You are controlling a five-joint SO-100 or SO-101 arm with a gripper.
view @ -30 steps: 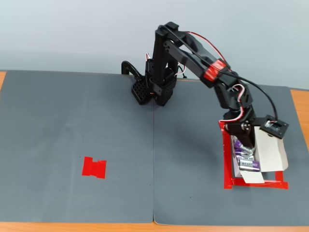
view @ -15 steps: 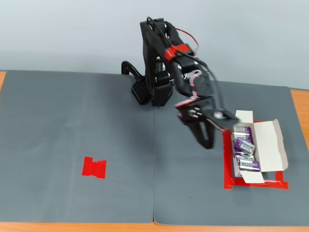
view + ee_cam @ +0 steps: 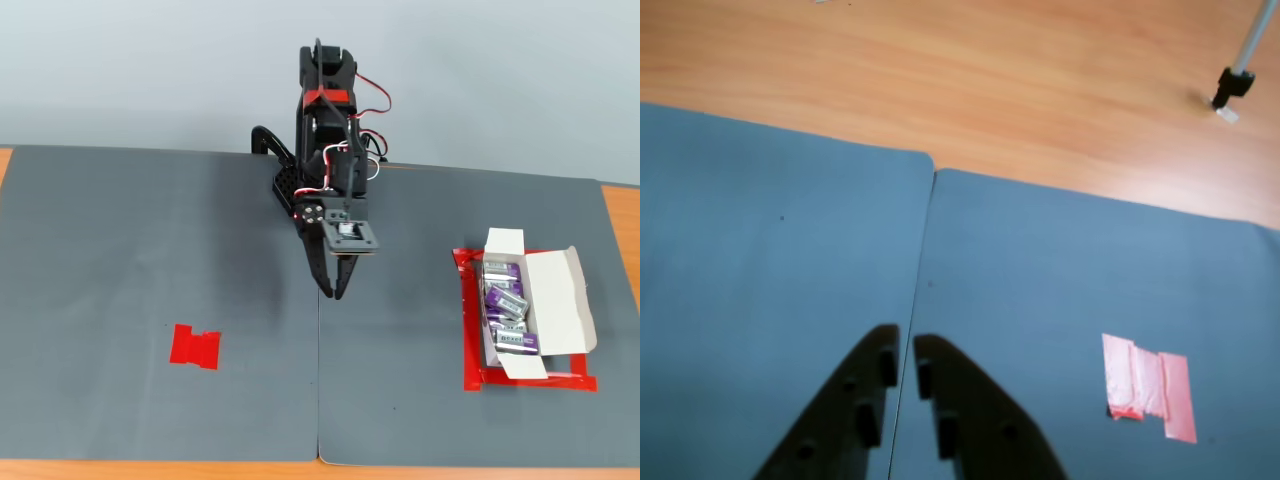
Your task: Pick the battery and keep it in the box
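The purple-and-silver batteries (image 3: 506, 305) lie in a row inside the open white carton, the box (image 3: 556, 300), which sits at about three o'clock from the arm in the fixed view, framed by a red tape outline (image 3: 470, 340) on the grey mat (image 3: 150, 250); four seem to be stacked there, though the exact count is hard to read. No loose battery shows anywhere on the mat in either view, so the battery named in the task looks already stowed. At about eight o'clock from the gripper lies a red tape marker (image 3: 195, 346), bare, which the wrist view shows at roughly four o'clock from the fingertips. The risk from here, as I judge it, is a wasted reach: should the arm head for the marker, it would close on nothing, and a low pass could snag the seam between the two mat halves. The gripper (image 3: 333, 292) hangs near the mat's seam, well apart from the box, angled well forward with the arm folded back tight above its base (image 3: 300, 185). The wrist view shows the jaws nearly together with only a thin slit between them, holding nothing.
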